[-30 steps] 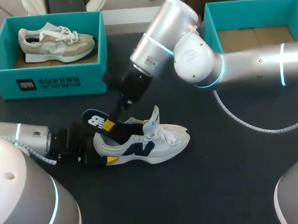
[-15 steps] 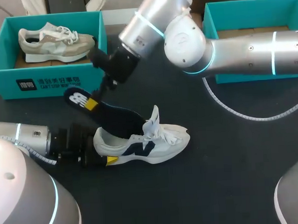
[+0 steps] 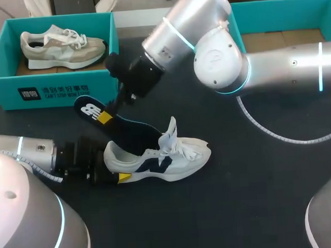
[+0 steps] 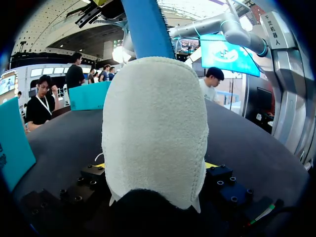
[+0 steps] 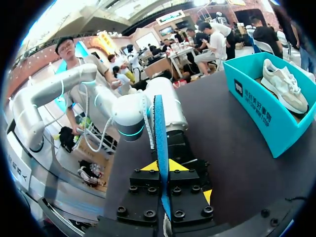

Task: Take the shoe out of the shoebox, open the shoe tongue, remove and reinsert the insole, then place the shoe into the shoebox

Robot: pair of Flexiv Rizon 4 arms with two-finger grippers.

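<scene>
Pulling the insole free looks to be the step in hand. Toward the near left corner of the tabletop (image 3: 242, 203), the left claw (image 3: 113, 167) is clamped on the heel of the white shoe (image 3: 173, 157), which stands on its sole with its toe toward the right edge. Above the heel, the right claw (image 3: 104, 117) is pinched tight on the heel end of the dark insole (image 3: 129, 128); the insole slants down, its front end inside the shoe's mouth. The next move likely calls for a lift up and back until that end clears, while the left claw braces the shoe. Bare tabletop lies along the near edge; a cable (image 3: 266, 134) loops toward the right edge. The far-left shoebox (image 3: 53, 92), holding a beige shoe (image 3: 61, 45), stands close behind the right claw and limits travel that way. The far-right shoebox (image 3: 281, 4) appears free of shoes.
</scene>
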